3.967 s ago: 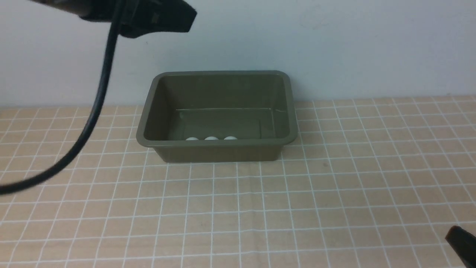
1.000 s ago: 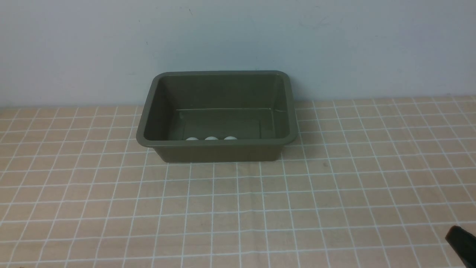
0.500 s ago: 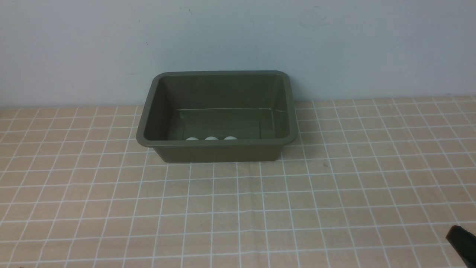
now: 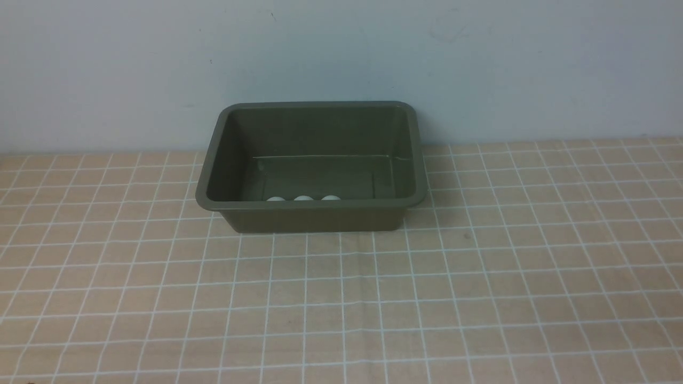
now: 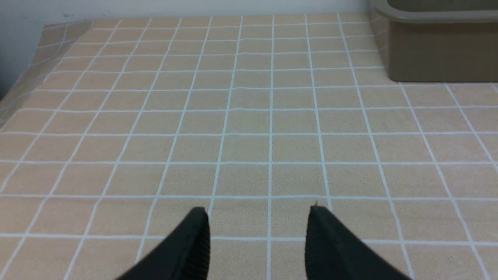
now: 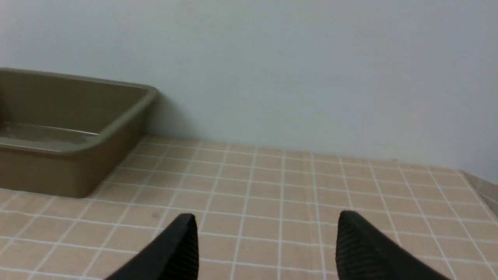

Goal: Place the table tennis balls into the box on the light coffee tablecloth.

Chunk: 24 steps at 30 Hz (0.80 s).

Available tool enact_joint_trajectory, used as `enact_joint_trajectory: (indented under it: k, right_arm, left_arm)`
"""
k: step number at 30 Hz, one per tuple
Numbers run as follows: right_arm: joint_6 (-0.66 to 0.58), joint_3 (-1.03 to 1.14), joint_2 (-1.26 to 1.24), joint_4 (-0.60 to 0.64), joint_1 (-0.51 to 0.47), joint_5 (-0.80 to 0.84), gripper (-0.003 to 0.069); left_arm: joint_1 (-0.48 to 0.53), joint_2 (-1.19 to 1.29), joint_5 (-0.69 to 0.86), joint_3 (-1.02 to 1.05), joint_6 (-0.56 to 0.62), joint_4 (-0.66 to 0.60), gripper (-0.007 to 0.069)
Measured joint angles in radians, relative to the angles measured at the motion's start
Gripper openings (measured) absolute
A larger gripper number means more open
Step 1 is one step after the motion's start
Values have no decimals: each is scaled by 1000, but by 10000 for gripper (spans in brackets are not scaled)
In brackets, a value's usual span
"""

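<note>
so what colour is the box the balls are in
Olive green, plain with no pattern. The box shows best in the front view.

Box [image 4: 315, 218]: olive plastic, smooth, with a dull sheen on its inner floor. Balls [image 4: 303, 198]: white, matt. Cloth [image 4: 373, 298]: woven tan fabric, matt, fine-grained beneath the left jaws, lightly creased. Gripper fingers [image 6: 362, 249]: black, matt, with ribbed inner faces. Wall [image 4: 480, 64]: painted, flat finish.

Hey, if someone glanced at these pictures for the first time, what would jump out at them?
The olive-green box stands out, sitting at the far middle of the tablecloth close to the wall. Three white table tennis balls peek over its near rim in a row. In each wrist view, two black fingertips stand apart with nothing between them.
</note>
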Motion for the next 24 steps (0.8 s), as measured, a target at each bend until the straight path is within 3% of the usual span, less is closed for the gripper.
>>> enact_joint_trajectory:
  k: [5, 15, 24]
  right_arm:
    - [5, 54, -68, -17, -46, 29, 438]
    - [15, 89, -152, -23, -46, 198, 438]
    - [15, 89, -161, -24, -46, 228, 438]
  left_arm:
    - [0, 0, -1, 0, 0, 0, 277]
    - [0, 0, -1, 0, 0, 0, 277]
    - [0, 0, -1, 0, 0, 0, 277]
